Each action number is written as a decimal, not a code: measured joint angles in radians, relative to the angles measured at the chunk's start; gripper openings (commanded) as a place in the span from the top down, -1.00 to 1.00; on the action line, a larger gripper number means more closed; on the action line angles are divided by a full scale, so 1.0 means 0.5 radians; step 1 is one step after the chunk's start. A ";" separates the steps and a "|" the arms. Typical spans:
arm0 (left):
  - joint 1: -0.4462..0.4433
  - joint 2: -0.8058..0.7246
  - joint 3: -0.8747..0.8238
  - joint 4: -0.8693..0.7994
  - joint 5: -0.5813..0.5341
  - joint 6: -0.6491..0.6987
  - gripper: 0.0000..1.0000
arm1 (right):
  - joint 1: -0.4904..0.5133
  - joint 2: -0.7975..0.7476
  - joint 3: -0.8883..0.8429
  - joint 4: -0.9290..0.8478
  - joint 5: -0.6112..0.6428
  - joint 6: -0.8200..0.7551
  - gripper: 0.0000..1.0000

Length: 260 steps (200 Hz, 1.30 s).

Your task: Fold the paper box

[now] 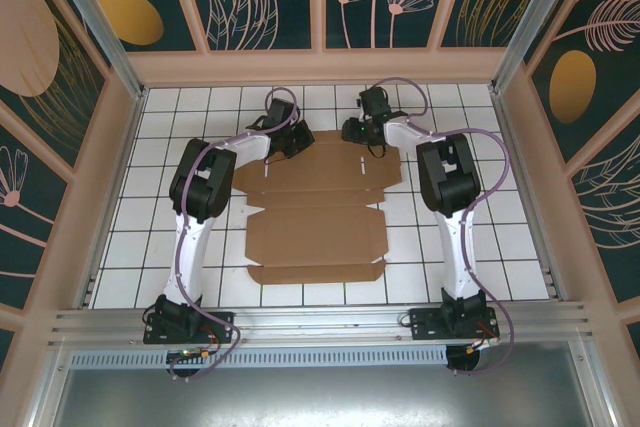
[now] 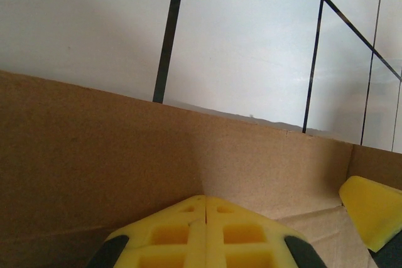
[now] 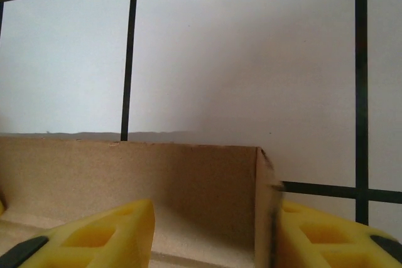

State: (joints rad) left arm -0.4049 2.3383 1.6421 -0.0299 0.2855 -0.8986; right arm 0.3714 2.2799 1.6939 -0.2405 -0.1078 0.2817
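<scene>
The paper box (image 1: 315, 217) is a brown die-cut cardboard sheet lying mostly flat on the middle of the white tiled table (image 1: 140, 237). Both grippers are at its far edge. My left gripper (image 1: 298, 140) is near the middle of the far edge. In its wrist view the yellow fingers (image 2: 206, 200) are shut together, nothing between them, facing the raised back flap (image 2: 125, 155). My right gripper (image 1: 363, 131) is at the far right corner. Its jaws (image 3: 213, 221) stand apart; the upright side flap (image 3: 264, 205) rests against the inside of the right finger (image 3: 326, 233), and the left finger (image 3: 113, 233) is well clear.
Pink frame walls surround the table on three sides. A metal rail (image 1: 320, 322) with both arm bases runs along the near edge. In the left wrist view a yellow finger of the other gripper (image 2: 370, 208) shows at the right, close to the flap.
</scene>
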 measured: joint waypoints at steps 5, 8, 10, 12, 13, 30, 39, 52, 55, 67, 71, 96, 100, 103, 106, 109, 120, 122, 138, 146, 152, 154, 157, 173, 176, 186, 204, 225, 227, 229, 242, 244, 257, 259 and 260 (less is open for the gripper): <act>0.000 0.000 0.000 0.001 0.002 0.000 1.00 | 0.004 -0.003 0.000 -0.003 0.013 -0.015 0.02; 0.000 0.000 0.000 0.001 0.004 0.001 1.00 | 0.006 -0.004 0.000 -0.005 0.018 -0.022 0.01; 0.000 0.000 0.000 0.000 0.004 0.000 1.00 | 0.008 -0.005 0.000 -0.005 0.022 -0.024 0.01; 0.000 0.000 0.000 0.000 0.004 0.001 1.00 | 0.008 -0.005 0.000 -0.005 0.025 -0.030 0.01; 0.000 0.000 0.000 0.000 0.004 0.001 1.00 | 0.008 -0.006 0.000 -0.006 0.028 -0.032 0.00; 0.001 0.000 0.000 0.000 0.005 0.002 1.00 | 0.019 -0.007 0.000 -0.008 0.059 -0.060 -0.02; 0.001 0.000 0.000 0.001 0.005 0.006 1.00 | 0.026 -0.007 0.000 -0.008 0.075 -0.082 -0.03; 0.001 0.000 0.000 0.000 0.005 0.007 1.00 | 0.037 -0.008 0.000 -0.008 0.105 -0.098 -0.04; 0.001 0.000 0.000 0.000 0.005 0.007 1.00 | 0.040 -0.008 0.000 -0.008 0.113 -0.100 -0.04; 0.001 0.000 0.000 0.000 0.005 0.007 1.00 | 0.051 -0.011 0.000 -0.008 0.137 -0.127 -0.05; 0.001 0.000 0.000 0.000 0.005 0.007 1.00 | 0.054 -0.014 0.000 -0.009 0.148 -0.132 -0.05; 0.001 0.000 0.000 0.000 0.005 0.007 1.00 | 0.069 -0.031 0.000 -0.010 0.184 -0.158 -0.06; 0.001 0.000 0.000 0.000 0.005 0.007 1.00 | 0.072 -0.036 0.000 -0.010 0.188 -0.161 -0.06; 0.001 0.000 0.000 0.000 0.005 0.007 1.00 | 0.072 -0.040 0.000 -0.010 0.195 -0.168 -0.06; 0.001 0.000 0.000 0.001 0.005 0.008 1.00 | 0.073 -0.041 0.000 -0.010 0.199 -0.171 -0.06; 0.001 0.000 0.000 0.001 0.005 0.008 1.00 | 0.075 -0.046 0.000 -0.009 0.204 -0.175 -0.06; 0.001 0.000 0.000 0.000 0.005 0.008 1.00 | 0.077 -0.057 0.000 -0.009 0.217 -0.188 -0.07; 0.001 0.000 0.000 0.000 0.005 0.008 1.00 | 0.077 -0.061 0.000 -0.009 0.219 -0.188 -0.07; 0.001 0.000 0.001 0.000 0.005 0.008 1.00 | 0.076 -0.070 0.002 -0.009 0.222 -0.196 -0.07; 0.001 0.000 0.002 -0.001 0.006 0.008 1.00 | 0.077 -0.070 0.004 -0.009 0.220 -0.202 -0.07; 0.001 0.000 0.002 -0.002 0.006 0.008 1.00 | 0.077 -0.070 0.008 -0.016 0.215 -0.203 -0.07; 0.001 0.000 0.002 -0.002 0.006 0.008 1.00 | 0.077 -0.070 0.010 -0.021 0.214 -0.203 -0.07; 0.001 0.000 0.003 -0.002 0.006 0.008 1.00 | 0.077 -0.069 0.014 -0.025 0.211 -0.203 -0.06; 0.001 0.000 0.004 -0.005 0.006 0.009 1.00 | 0.078 -0.066 0.054 -0.062 0.188 -0.202 -0.07; 0.001 0.000 0.004 -0.006 0.005 0.010 1.00 | 0.079 -0.064 0.063 -0.064 0.179 -0.202 -0.06; 0.001 0.000 0.008 -0.011 0.006 0.013 1.00 | 0.082 -0.052 0.098 -0.069 0.159 -0.201 -0.06; 0.001 0.000 0.011 -0.017 0.006 0.014 1.00 | 0.087 -0.011 0.165 -0.077 0.111 -0.201 -0.06; 0.001 0.001 0.015 -0.027 0.006 0.014 1.00 | 0.091 0.037 0.206 -0.092 0.050 -0.190 -0.07; 0.001 0.000 0.015 -0.027 0.005 0.014 1.00 | 0.091 0.040 0.208 -0.093 0.040 -0.185 -0.07; 0.001 0.000 0.015 -0.029 0.006 0.014 1.00 | 0.091 0.044 0.209 -0.096 0.038 -0.187 -0.07; 0.001 0.000 0.015 -0.032 0.008 0.014 1.00 | 0.085 0.063 0.209 -0.106 -0.010 -0.179 -0.07; 0.001 0.001 0.015 -0.032 0.009 0.014 1.00 | 0.084 0.065 0.209 -0.108 -0.018 -0.179 -0.07; 0.001 0.000 0.017 -0.036 0.018 0.014 1.00 | 0.071 0.077 0.209 -0.114 -0.067 -0.172 -0.07; 0.001 0.000 0.017 -0.036 0.021 0.014 1.00 | 0.069 0.077 0.209 -0.114 -0.073 -0.172 -0.07; 0.001 0.001 0.017 -0.036 0.020 0.014 1.00 | 0.068 0.077 0.209 -0.114 -0.076 -0.172 -0.07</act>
State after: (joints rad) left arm -0.4046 2.3386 1.6505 -0.0479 0.2955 -0.8913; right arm 0.4053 2.3184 1.7985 -0.2977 -0.1455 0.1959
